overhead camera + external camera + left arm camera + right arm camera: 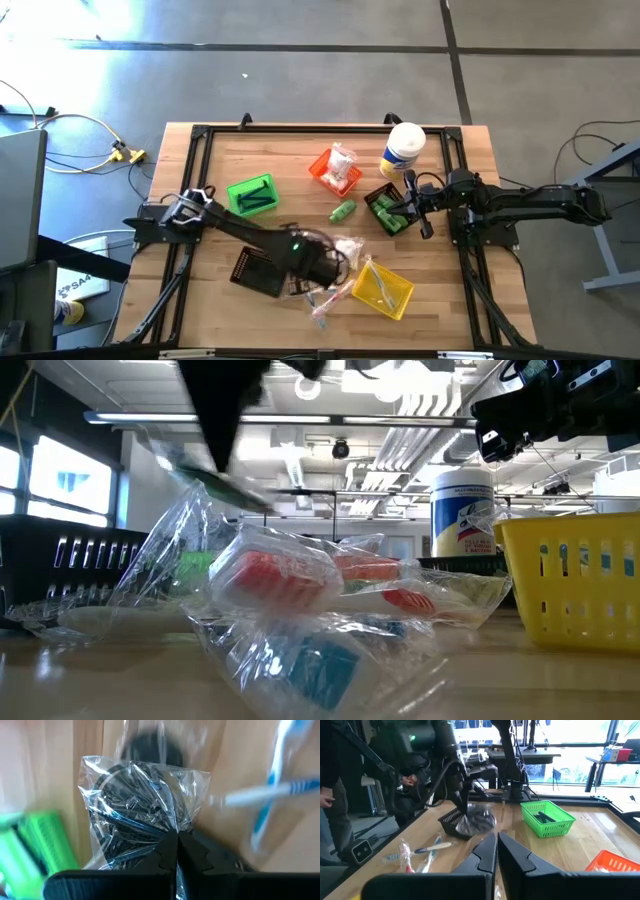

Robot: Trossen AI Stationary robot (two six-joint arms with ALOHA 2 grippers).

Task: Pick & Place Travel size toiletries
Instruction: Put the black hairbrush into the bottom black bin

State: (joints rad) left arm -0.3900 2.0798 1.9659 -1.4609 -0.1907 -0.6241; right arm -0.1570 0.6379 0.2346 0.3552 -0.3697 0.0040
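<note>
From above, a pale wooden table (220, 290) with a dark metal frame carries several small mesh bins: a green bin (252, 194), an orange bin (334, 170) stuffed with a white crinkly packet, a yellow bin (384, 289), a black bin (256, 270) and a dark bin of green bottles (388, 212) near the right arm. A loose green bottle (343, 210) lies between the orange and dark bins, and a white canister (403, 149) with a yellow label stands at the far edge. The left gripper (322, 263) reaches over the middle front of the table, beside clear-wrapped toothbrushes (330, 296); the right gripper (424, 208) waits by the dark bin, its fingers pressed together. At table height, crumpled clear wrappers (300, 610) with red and blue pieces inside fill the foreground, with the ribbed yellow bin at the right and the canister behind. In the left wrist view, the fingers (167, 851) are pinched shut on a glossy, wrinkled clear bag (140, 810) holding something dark, above the wood. The right wrist view shows that bag hanging from the left gripper over the black bin, toothbrushes lying on the table nearby, and a person's hand (409, 781) beyond the table.
</note>
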